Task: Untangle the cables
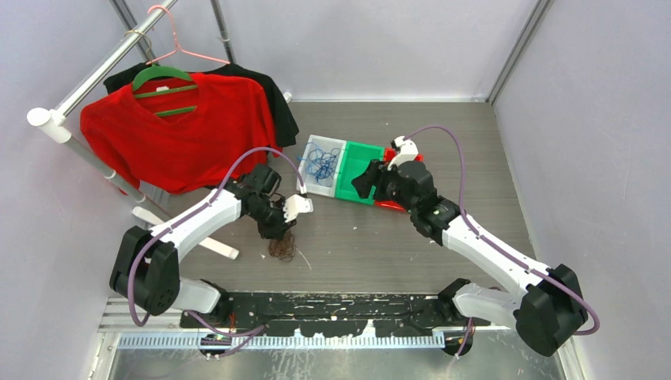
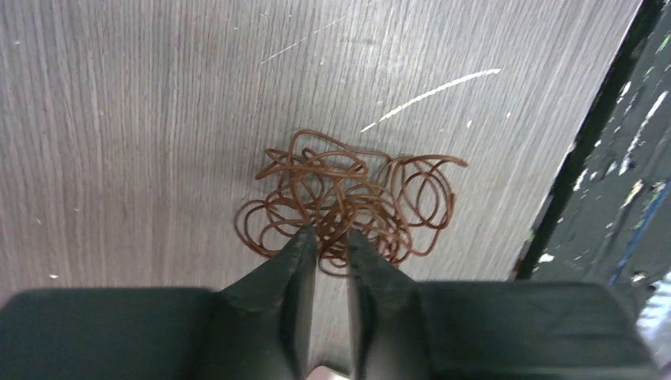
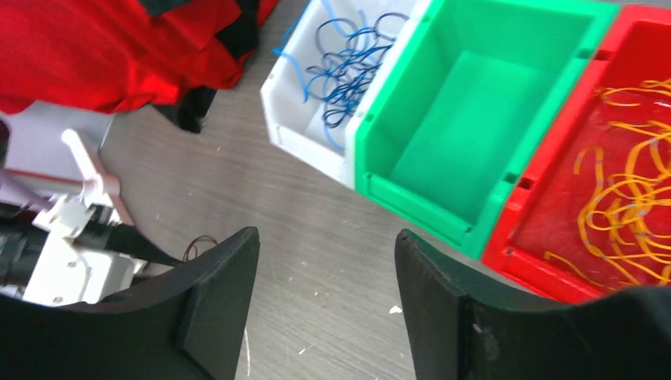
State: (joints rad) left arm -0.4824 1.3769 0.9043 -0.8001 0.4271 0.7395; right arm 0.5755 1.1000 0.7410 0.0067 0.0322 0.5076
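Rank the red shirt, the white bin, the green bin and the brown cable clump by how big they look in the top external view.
1. red shirt, by far the largest.
2. green bin and white bin: they look about alike, so I do not rank one over the other.
3. brown cable clump, the smallest.

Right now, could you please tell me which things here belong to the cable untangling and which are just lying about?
Job: tangled brown wire clump; blue wire strands in the white plastic bin; yellow-orange wire strands in the red plastic bin; empty green plastic bin.
Lying about: red T-shirt on a green plastic hanger; black garment; pink wire hanger.
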